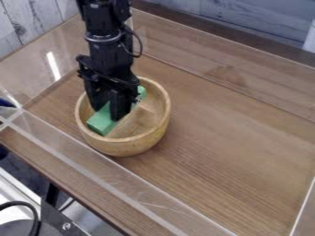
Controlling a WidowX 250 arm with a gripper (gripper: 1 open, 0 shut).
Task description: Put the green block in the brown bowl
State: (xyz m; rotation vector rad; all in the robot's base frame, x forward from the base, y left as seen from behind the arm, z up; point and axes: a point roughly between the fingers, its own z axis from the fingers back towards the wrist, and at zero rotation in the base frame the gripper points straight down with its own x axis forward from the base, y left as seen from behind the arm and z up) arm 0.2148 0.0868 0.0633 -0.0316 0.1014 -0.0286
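The brown bowl (145, 138) stands on the wooden table at left of centre, round and light wood. Inside it lies the green block (101, 121), tilted, its lower end toward the bowl's left wall and its upper end showing at the right of the fingers. My black gripper (114, 109) reaches straight down into the bowl, its fingers shut on the middle of the green block. The fingers hide the block's middle part.
A clear plastic wall (74, 166) runs along the table's near edge and another (234, 46) along the far side. The wood tabletop (234, 129) stretches to the right of the bowl.
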